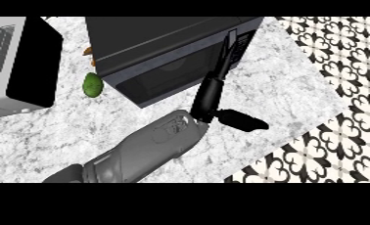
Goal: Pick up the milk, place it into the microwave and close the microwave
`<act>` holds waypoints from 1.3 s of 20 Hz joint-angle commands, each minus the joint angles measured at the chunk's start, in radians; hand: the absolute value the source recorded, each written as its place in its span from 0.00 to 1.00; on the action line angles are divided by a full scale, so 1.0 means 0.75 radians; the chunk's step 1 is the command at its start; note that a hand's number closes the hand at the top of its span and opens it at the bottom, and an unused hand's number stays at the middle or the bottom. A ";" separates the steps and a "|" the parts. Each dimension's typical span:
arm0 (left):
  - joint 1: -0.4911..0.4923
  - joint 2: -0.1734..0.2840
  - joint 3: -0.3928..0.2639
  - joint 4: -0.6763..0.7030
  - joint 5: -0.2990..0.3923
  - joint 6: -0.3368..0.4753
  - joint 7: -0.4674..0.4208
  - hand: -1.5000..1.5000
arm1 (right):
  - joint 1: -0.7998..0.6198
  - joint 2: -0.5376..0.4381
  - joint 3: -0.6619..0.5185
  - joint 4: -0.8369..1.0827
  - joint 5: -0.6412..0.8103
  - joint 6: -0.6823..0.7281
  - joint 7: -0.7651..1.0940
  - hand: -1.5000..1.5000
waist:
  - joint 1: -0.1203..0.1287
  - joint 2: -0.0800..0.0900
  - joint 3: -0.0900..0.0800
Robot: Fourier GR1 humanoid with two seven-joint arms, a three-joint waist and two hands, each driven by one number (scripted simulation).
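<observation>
The dark grey microwave [170, 38] stands at the middle back of the marble counter [289, 87]. Its door [166, 79] faces the front and looks closed or nearly so. No milk shows anywhere; the microwave's inside is hidden. My left hand [209, 97] comes in from the lower left. It is open, its straight fingers [222, 60] lying against the right part of the door near the control strip [242, 48], with the thumb [242, 120] sticking out to the right. My right hand is out of view.
A green round fruit [92, 84] lies just left of the microwave, with something orange [88, 52] behind it. A white and black appliance [29, 62] stands at the far left. The counter ends at the right, where patterned floor tiles [325, 150] show.
</observation>
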 commanded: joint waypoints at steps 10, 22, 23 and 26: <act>-0.088 -0.005 -0.012 0.066 0.096 0.000 -0.035 0.00 | -0.038 -0.047 0.025 0.003 -0.073 0.036 0.042 0.00 | -0.012 0.003 0.001; -0.175 0.051 -0.142 0.339 0.001 0.126 0.069 0.00 | -0.039 -0.080 -0.007 0.026 -0.107 0.021 0.064 0.00 | 0.061 -0.020 0.023; -0.164 0.056 -0.135 0.360 0.007 0.137 0.081 0.00 | -0.035 -0.085 -0.011 0.021 -0.112 0.024 0.066 0.00 | 0.076 -0.020 0.020; -0.191 0.033 -0.149 0.393 -0.006 0.150 0.111 0.00 | -0.025 -0.079 -0.012 0.022 -0.119 0.022 0.066 0.00 | 0.093 -0.018 0.020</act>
